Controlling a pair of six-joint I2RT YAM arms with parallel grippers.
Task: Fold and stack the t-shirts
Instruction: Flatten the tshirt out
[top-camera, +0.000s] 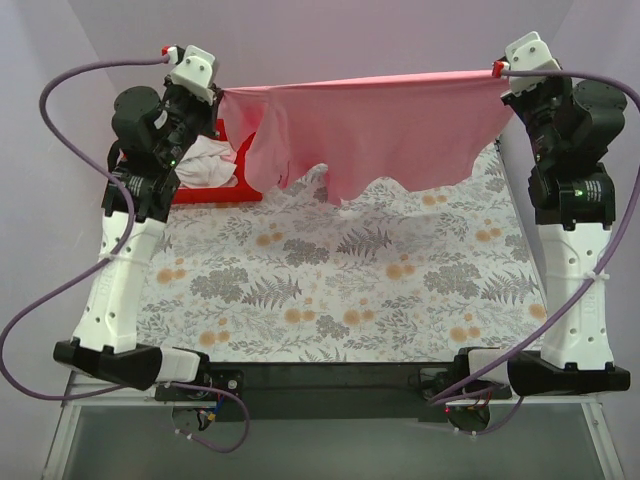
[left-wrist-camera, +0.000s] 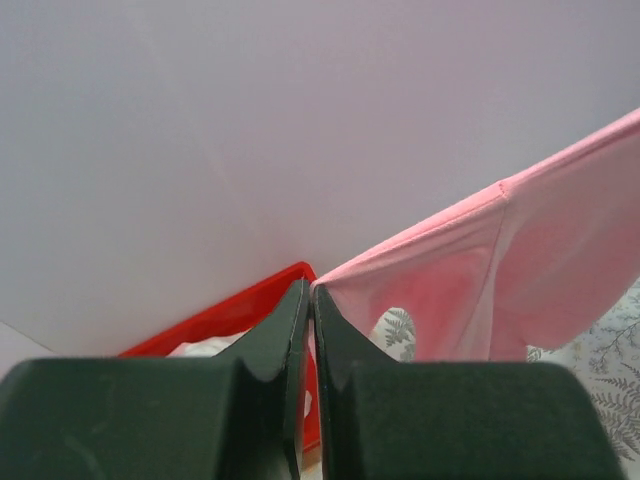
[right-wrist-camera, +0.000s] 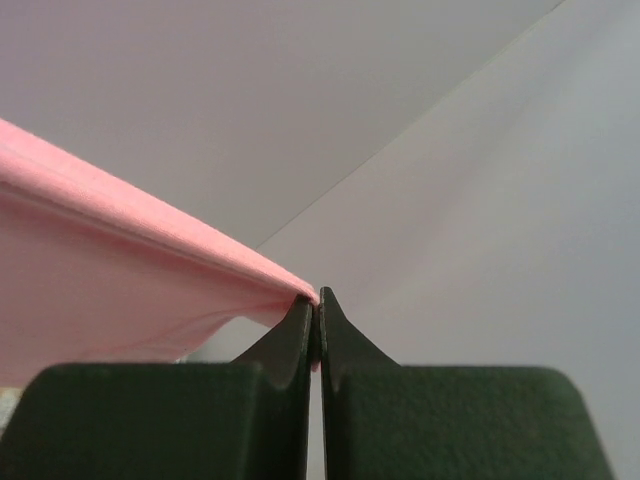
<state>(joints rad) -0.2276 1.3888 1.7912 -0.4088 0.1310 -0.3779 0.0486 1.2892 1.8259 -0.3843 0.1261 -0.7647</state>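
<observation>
You have the pink shirt (top-camera: 390, 130) strung crosswise between the arms, the left gripper (left-wrist-camera: 311, 295) and right gripper (right-wrist-camera: 318, 300) each pinched tight on a top corner, cloth hanging over the table's (top-camera: 350, 300) far side.

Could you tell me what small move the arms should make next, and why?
Probably lower both together toward the near edge, to lay it flat: the left gripper and right gripper pinch the pink shirt taut in the air, its lower edge hanging over the table.
</observation>
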